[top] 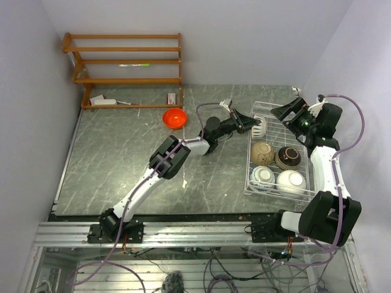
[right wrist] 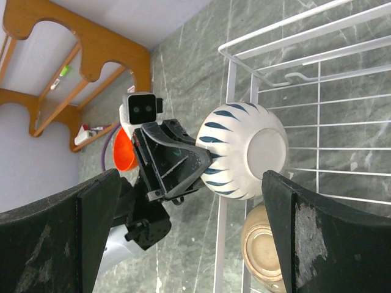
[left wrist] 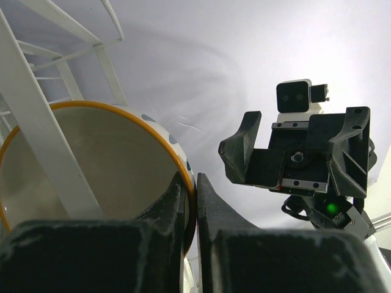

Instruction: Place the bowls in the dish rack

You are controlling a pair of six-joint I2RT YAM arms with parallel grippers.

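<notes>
Bowl (left wrist: 116,159) partly behind dish rack (left wrist: 41,131) and left end effector (left wrist: 190,181)

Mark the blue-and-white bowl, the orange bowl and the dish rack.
blue-and-white bowl (right wrist: 237,152): right wrist view, on its striped outer wall.
orange bowl (top: 175,118): top external view, middle of the bowl.
dish rack (top: 275,125): top external view, bare wire floor at its far end.
</notes>
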